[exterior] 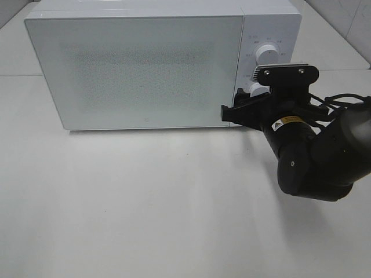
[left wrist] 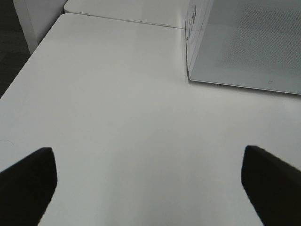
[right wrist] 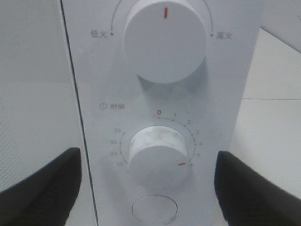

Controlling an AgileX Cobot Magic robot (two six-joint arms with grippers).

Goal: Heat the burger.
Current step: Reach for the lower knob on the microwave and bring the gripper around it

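Observation:
The burger is out of view in every frame. The white microwave (exterior: 139,63) stands at the back of the table with its door shut. My right gripper (exterior: 246,104) is held up to the control panel, open. In the right wrist view its fingers (right wrist: 42,188) flank the lower timer knob (right wrist: 157,157) without touching it. The knob's red mark sits past the 5, near the lower right of its dial. My left gripper (left wrist: 150,188) is open over the bare table, off the microwave's left front corner (left wrist: 189,77), and holds nothing.
An upper power knob (right wrist: 164,40) has its red mark straight up. A round button (right wrist: 155,209) sits below the timer knob. The white table (exterior: 145,202) stretches in front of the microwave. The table's left edge (left wrist: 28,61) drops to a dark floor.

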